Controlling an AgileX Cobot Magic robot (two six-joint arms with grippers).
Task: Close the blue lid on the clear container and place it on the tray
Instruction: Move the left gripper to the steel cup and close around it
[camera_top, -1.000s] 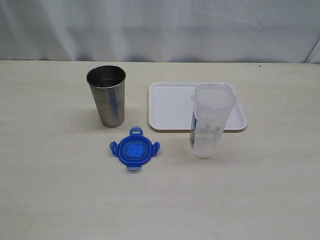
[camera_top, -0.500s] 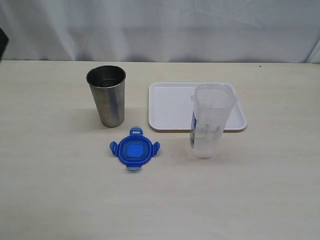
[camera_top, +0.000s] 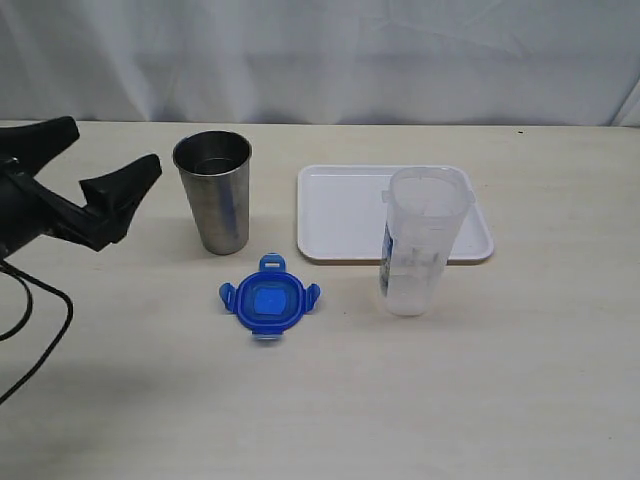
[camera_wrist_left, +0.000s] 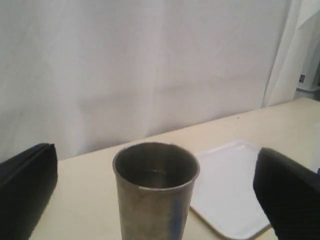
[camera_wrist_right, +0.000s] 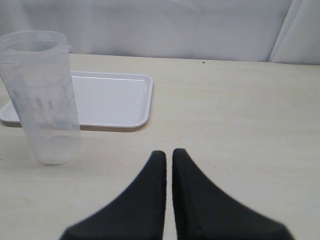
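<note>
Black left tool: new in the exterior view, come in from the left edge; half a second ago only a dark sliver showed at that edge, and a second ago nothing. All other items are placed as before.

- Left tool: jaws spread wide, holding nothing and touching nothing. It hangs above the desk, to the left of the steel tumbler and apart from it. In the left wrist view its two fingers frame the tumbler from either side.
- Left arm: only the dark wrist section shows, reaching in low from the left and pointing toward the tumbler. A black cable hangs in a loop below it.
- Right tool: fingers drawn together with only a thin slit between them, nothing gripped. It is held over bare desk and is out of the exterior view.
- Blue lid: flat on the desk, flaps spread, in front of the tumbler and to the left of the container, off its mouth.
- Clear container: upright, mouth open, on the desk just in front of the tray's near edge, not on it.
- Tray: white, flat on the desk, right of the tumbler, nothing on it.
</note>
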